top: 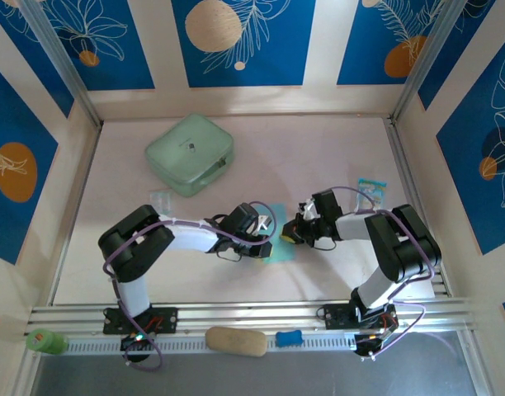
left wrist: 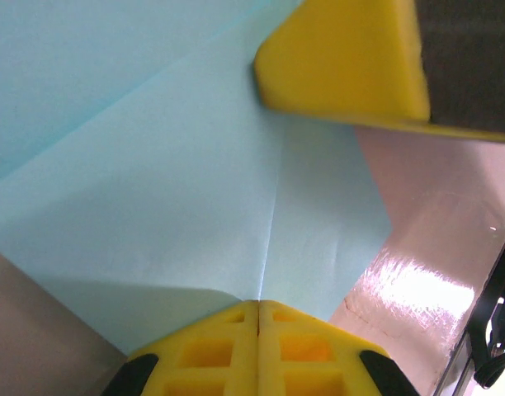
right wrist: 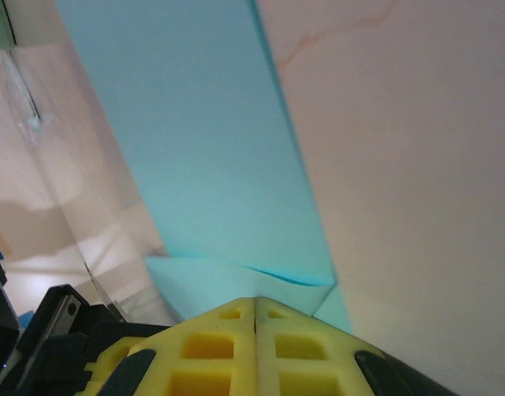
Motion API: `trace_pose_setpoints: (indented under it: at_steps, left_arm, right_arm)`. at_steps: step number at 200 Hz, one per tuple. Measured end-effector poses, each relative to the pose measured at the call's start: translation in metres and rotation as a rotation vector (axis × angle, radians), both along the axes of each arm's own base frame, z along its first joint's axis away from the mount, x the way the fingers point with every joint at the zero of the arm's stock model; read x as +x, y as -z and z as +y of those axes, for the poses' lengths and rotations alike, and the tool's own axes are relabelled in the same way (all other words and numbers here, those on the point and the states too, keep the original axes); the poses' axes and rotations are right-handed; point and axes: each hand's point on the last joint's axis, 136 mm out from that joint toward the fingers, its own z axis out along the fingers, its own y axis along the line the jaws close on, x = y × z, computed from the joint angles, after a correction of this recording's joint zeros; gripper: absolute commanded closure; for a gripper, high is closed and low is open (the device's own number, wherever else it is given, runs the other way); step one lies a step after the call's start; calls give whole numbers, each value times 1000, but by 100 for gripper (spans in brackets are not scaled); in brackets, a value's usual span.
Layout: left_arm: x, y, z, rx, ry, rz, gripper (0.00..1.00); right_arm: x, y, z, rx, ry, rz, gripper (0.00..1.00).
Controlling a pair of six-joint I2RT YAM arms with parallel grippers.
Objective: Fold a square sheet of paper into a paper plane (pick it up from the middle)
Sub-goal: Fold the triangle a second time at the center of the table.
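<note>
Tabletop [top: 318, 148], top view: the paper sheet [top: 279, 250], light cyan-blue, lies toward the near edge, about midway between the left and right edges. Part of it is covered by the two grippers that reach over it.

Left gripper [top: 266, 234]: reaches in from the left, tip on the sheet. In the left wrist view, the left gripper [left wrist: 258, 307] has its yellow jaws pressed together with no gap. The tips sit at the near end of a straight crease running across the sheet [left wrist: 178, 190]. A diagonal fold line crosses the upper left, with a second layer beyond it. Whether a layer is pinched between the tips cannot be told.

Right gripper [top: 289, 236]: reaches in from the right, just beside the left one. One of its yellow fingers [left wrist: 343, 62] rests at the sheet's far side in the left wrist view. In the right wrist view, the right gripper [right wrist: 254, 304] also has its jaws closed flush. The tips are at a small folded corner of the sheet [right wrist: 211, 148], and a long straight edge runs away from them. Pinch not discernible here either.

Elsewhere: mint-green case [top: 189, 153] toward the far left corner, well apart from the sheet. Small printed packet [top: 371, 189] near the right edge.
</note>
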Motion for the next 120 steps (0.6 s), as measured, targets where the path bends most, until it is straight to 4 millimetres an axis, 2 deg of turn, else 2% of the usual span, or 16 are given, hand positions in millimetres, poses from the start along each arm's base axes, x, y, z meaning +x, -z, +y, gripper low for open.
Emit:
trace_pose_setpoints:
  at_steps: [52, 84, 101, 120]
  left_arm:
    - [0, 0, 0, 0, 0, 0, 100]
    - [0, 0, 0, -1, 0, -1, 100]
    - [0, 0, 0, -1, 0, -1, 100]
    - [0, 0, 0, -1, 0, -1, 100]
  right_arm:
    - [14, 1, -15, -28, 51, -18, 97]
    - [30, -1, -29, -79, 106, -57, 96]
    - [35, -8, -33, -91, 121, -86, 96]
    - [36, -23, -28, -82, 112, -136, 96]
